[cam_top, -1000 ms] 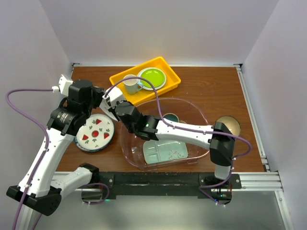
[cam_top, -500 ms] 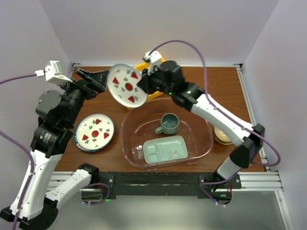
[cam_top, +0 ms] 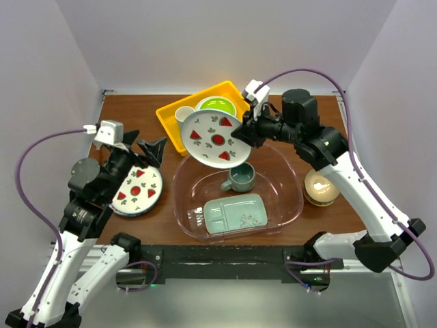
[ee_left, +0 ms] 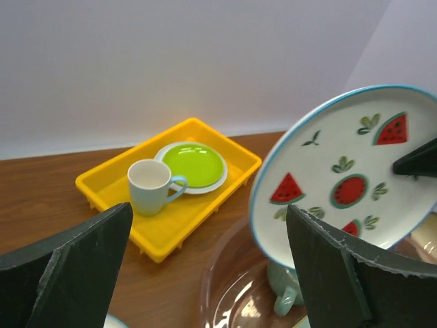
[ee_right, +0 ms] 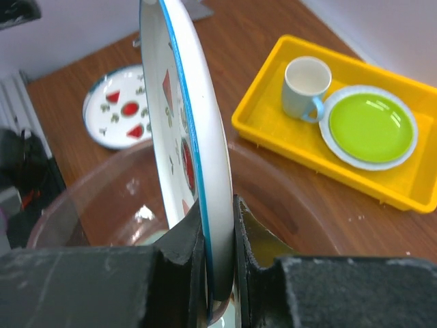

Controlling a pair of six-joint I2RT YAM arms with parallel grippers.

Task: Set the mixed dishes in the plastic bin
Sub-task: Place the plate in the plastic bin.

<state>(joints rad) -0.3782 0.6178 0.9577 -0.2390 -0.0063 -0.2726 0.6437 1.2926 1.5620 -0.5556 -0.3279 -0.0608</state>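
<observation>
While the right end effector [cam_top: 243, 130] pinches the rim of the raised plate [cam_top: 217, 140], the overhead view shows that white dish with red-and-green motifs tilted in the air above the far rim of the plastic bin [cam_top: 295, 179]. Inside the bin stand the teal mug [cam_top: 240, 178] and, on its near side, the mint tray [cam_top: 235, 215]. Left of the bin a second plate [cam_top: 135, 190] of the same pattern lies flat on the bench [cam_top: 136, 109]. The left end effector [cam_top: 145, 142] hangs above that plate's far edge, spread wide and holding nothing. Right of the bin sits the tan bowl [cam_top: 321, 188]. Beyond the bin the yellow tray [cam_top: 167, 117] carries a white mug [cam_top: 186, 115] and a lime plate [cam_top: 217, 106].

Seen from the left wrist, the two dark fingers [ee_left: 75, 266] stand far apart with only air between them. The raised plate faces this camera above the bin's rim, and the yellow tray lies farther back.

Seen from the right wrist, the jaws sit narrow, clamped on the raised plate's lower rim. The plate stands nearly edge-on over the bin's curved wall, with the second plate outside the bin.
</observation>
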